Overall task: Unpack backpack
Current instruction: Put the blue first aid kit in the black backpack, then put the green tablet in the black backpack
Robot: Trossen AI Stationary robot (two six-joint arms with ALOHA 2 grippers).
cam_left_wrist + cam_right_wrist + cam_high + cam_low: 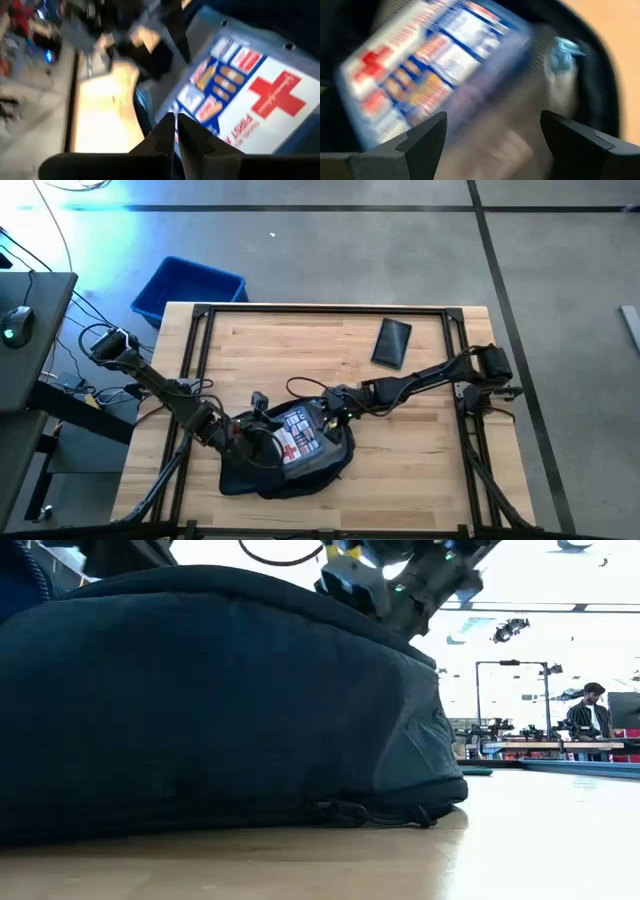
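Observation:
The dark navy backpack (252, 476) lies flat on its back on the wooden table (420, 470), near the front edge, and fills the low view (220, 700). Its opening gapes upward. Inside it lies a white first-aid kit (300, 438) with a red cross (277, 95). My left gripper (175, 122) is shut, its tips at the opening's left rim beside the kit. My right gripper (495, 135) is open and comes from the right, hovering over the opening beside the kit (430, 60) with its fingers spread wide. My left gripper's shut fingertips (167, 125) meet at the dark blue rim of the backpack's opening (144, 107), right next to the kit's edge. They slant down from the table's left. I cannot tell whether any cloth is caught between them.
A flat black pouch (392, 342) lies on the table's far right part. A blue bin (188, 288) stands on the floor beyond the far left corner. Black frame rails (320, 310) run along the table's edges. A person (590, 710) stands far off in the room.

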